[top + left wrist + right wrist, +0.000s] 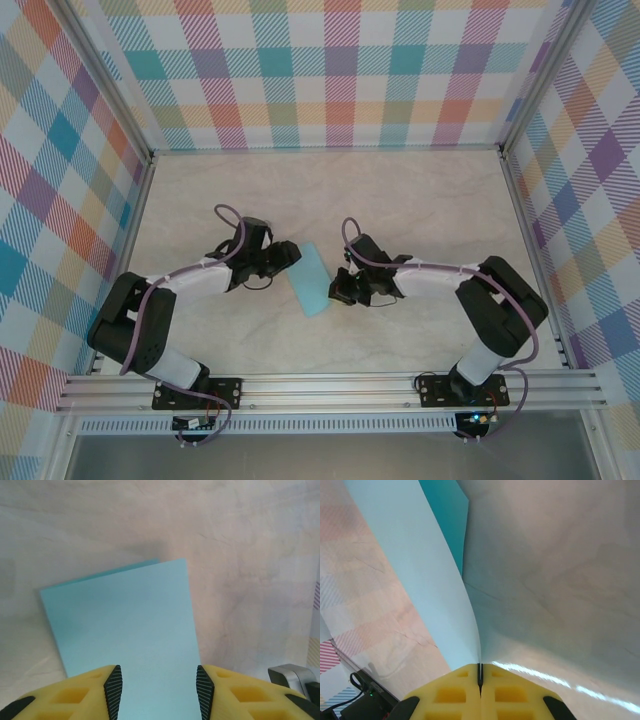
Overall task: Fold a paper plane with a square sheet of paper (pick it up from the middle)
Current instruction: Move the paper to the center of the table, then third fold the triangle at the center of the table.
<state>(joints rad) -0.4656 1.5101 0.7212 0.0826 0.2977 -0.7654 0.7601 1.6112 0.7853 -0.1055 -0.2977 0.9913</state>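
We find the paper (313, 280) mid-table (420, 200) between both arms, long axis running near-to-far, its right edge pinched in our clenched right gripper (480, 672), our left gripper (157, 690) parted over the opposite edge.

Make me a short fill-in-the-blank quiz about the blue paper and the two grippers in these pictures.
1. The right gripper is ___ on the edge of the light-blue sheet of paper.
2. The left gripper holds its jaws ___ over the sheet.
3. Seen from above, the sheet lies ___ the two grippers.
Missing words: shut; open; between.
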